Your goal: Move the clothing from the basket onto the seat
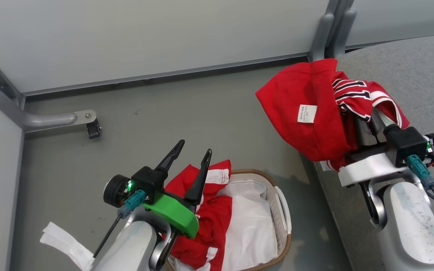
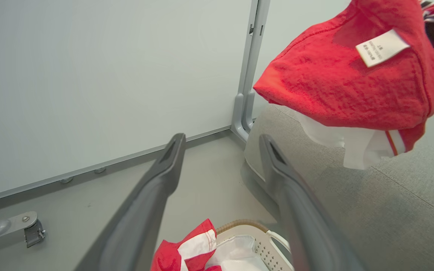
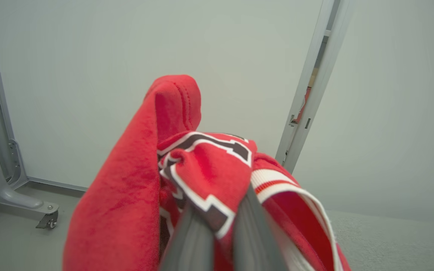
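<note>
Clothing hangs pinched in right tool over seat; left tool wide above basket with white liner.

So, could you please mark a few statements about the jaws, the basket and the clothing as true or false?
1. The left jaws stand open and hold nothing. True.
2. The right jaws are open and empty. False: they are shut on the jersey, which is held up in the air.
3. The basket is empty. False: red clothing and a white liner sheet lie in it.
4. The basket stands on the floor beside the seat. True.
</note>
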